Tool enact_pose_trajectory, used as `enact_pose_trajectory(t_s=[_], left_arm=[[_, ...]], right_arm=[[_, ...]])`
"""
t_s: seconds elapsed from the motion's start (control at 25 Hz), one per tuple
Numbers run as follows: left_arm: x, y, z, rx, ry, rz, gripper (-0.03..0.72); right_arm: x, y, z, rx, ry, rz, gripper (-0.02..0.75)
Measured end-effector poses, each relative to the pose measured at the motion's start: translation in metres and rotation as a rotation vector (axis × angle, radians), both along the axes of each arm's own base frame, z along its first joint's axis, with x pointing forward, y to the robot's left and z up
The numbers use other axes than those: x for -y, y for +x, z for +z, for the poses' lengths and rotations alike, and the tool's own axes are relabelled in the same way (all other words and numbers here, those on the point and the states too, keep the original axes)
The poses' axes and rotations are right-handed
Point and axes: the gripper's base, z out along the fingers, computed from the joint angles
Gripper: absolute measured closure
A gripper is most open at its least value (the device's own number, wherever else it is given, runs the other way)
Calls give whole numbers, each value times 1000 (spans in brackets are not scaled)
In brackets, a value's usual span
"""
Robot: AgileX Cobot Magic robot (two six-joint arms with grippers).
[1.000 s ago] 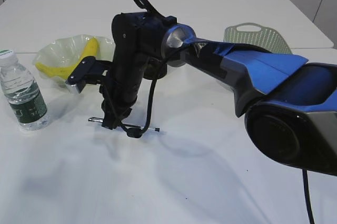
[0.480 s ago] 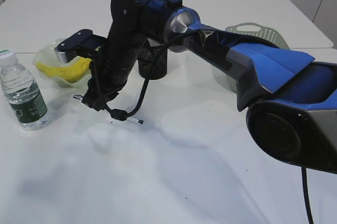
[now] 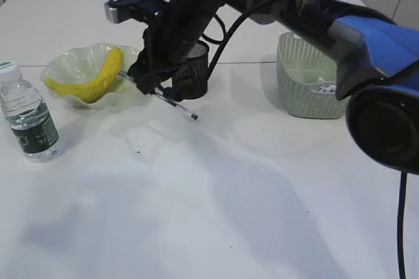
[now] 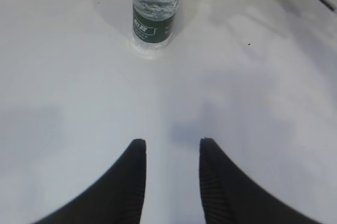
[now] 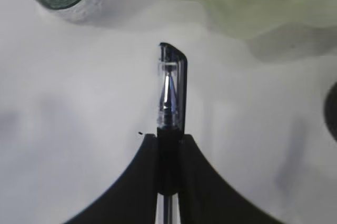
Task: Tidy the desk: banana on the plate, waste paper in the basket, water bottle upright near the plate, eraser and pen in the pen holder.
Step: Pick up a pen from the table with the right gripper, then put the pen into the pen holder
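The right gripper (image 3: 149, 81) hangs above the bench (image 3: 196, 213) in the upper middle of the exterior view, its jaws closed tight on a pen (image 3: 171, 101). The pen slants down toward the right, its tip clear of the bench, just in front of the black mesh pen holder (image 3: 194, 73). In the right wrist view the pen (image 5: 171, 95) sticks straight up out of the pinched jaws, its clear capped end uppermost in the frame.

The banana (image 3: 91, 81) lies in the pale green wavy plate (image 3: 69, 63) at the upper left. The water bottle (image 3: 27, 114) stands upright at the left edge, near the plate. The green basket (image 3: 308, 89) sits at the right with crumpled paper (image 3: 324, 87) showing inside it.

The left gripper (image 4: 171, 176) hovers high over bare bench at the bottom of the left wrist view, jaws parted and holding nothing, with the bottle (image 4: 156, 8) well ahead at the top of the frame
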Motion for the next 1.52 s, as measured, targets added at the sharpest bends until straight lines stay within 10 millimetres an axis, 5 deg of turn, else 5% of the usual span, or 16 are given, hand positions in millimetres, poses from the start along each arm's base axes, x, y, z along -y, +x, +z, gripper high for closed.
enact_pose_trajectory(t_s=[0.32, 0.92, 1.52], left_arm=[[0, 0, 0, -5, 2, 0, 444], [0, -2, -2, -28, 4, -2, 443], [0, -4, -4, -65, 7, -5, 444]], right_arm=[[41, 12, 48, 56, 58, -104, 696], [123, 36, 86, 79, 104, -340, 696], [110, 57, 91, 287, 315, -302, 696]])
